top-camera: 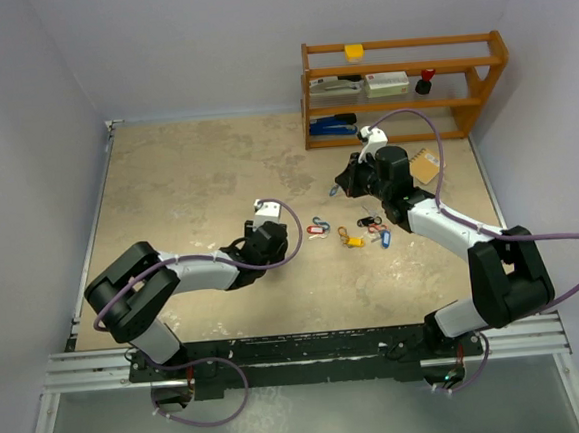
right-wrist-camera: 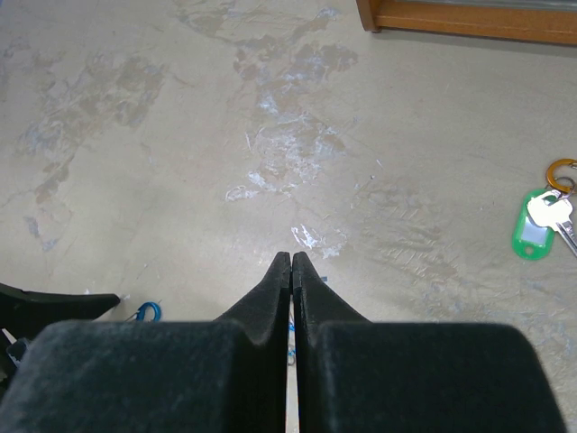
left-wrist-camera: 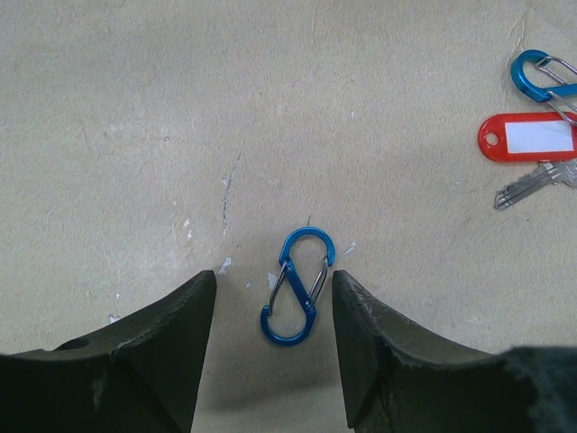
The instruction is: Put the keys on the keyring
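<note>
Risks first:
- The blue clip [left-wrist-camera: 296,287] lies flat on the desk [left-wrist-camera: 135,108], skewed to the squeeze axis, and it's thin wire. A pinch prob spins it or squirts it fwd out of the gap.
- Tips already sit v. low. Any lower and they may scrape the desk rather than get purchase on the clip.
- Squeezing across the wire gate could spring it open.
- It's a tagless clip, not a key. OK if it's meant as the ring, wrong pick otherwise; can't tell which from here.

L claw [left-wrist-camera: 275,278]: spread wider than the clip, fingers [left-wrist-camera: 180,352] one each side of it. Gap on both sides, no contact, holding nothing.

R claw [right-wrist-camera: 290,263]: pressed together over bare desk, touching none of the keys. Can't tell if anything thin is nipped between the tips.

Keys [top-camera: 363,233]: loose on the desk, mid-right, roughly btwn the two claws.
- The red-tag key [left-wrist-camera: 527,137] is near the L claw, off to its right, just beside a 2nd clip [left-wrist-camera: 541,77].
- The green-tag key [right-wrist-camera: 534,233] lies right of the R claw, touching an orange ring [right-wrist-camera: 561,171]. Threaded or not, can't tell.
</note>
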